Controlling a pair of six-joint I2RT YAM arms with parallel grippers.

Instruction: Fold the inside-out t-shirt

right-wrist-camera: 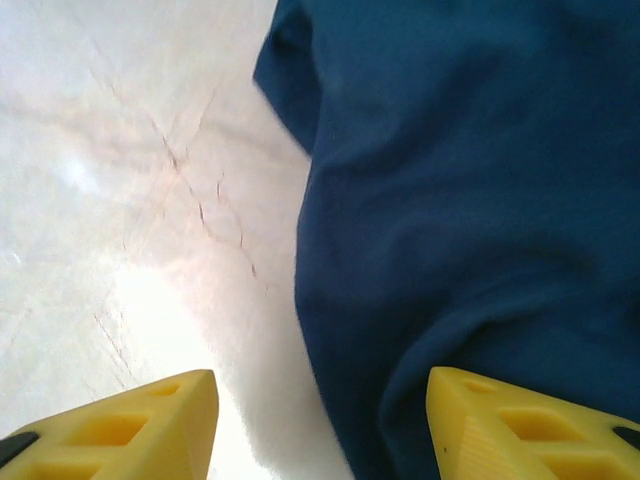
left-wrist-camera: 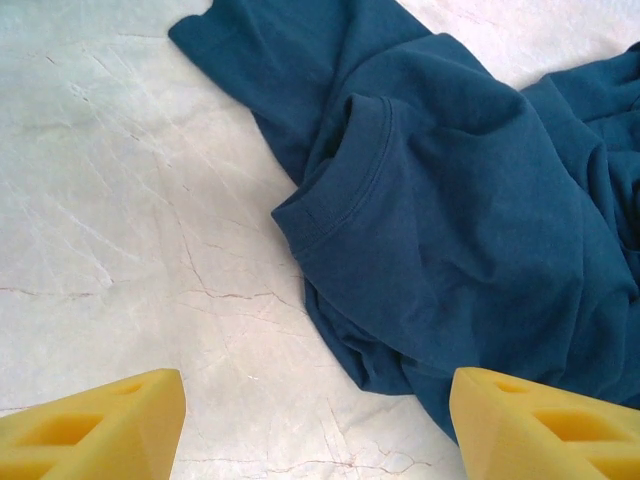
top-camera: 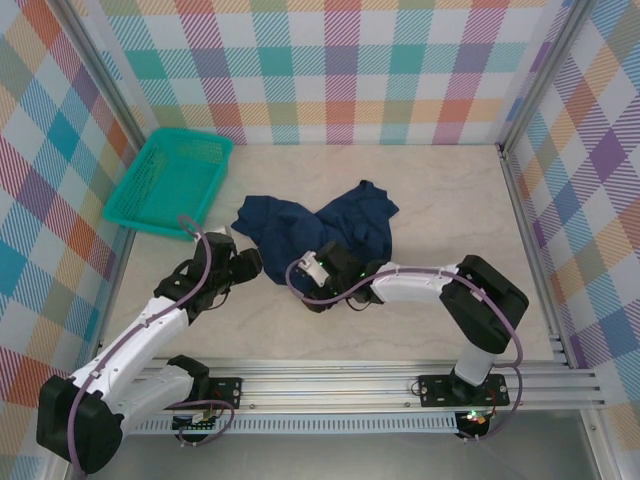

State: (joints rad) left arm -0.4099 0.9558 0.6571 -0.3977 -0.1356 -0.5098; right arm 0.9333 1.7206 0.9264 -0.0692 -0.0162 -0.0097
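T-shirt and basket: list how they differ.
The t-shirt is dark navy; the basket is teal. The t-shirt is soft cloth lying crumpled; the basket is a rectangular mesh tray. The t-shirt lies mid-table; the basket sits at the far left corner. Both rest on the table.

The pale, faintly veined marble-look tabletop (top-camera: 450, 220) carries two things. A teal mesh plastic basket (top-camera: 175, 180) sits at about ten o'clock from the middle, toward the far left corner. A crumpled dark navy short-sleeved t-shirt of soft cloth (top-camera: 330, 225) lies around the centre, spreading toward one o'clock, apart from the basket, its ribbed collar (left-wrist-camera: 345, 170) facing up.
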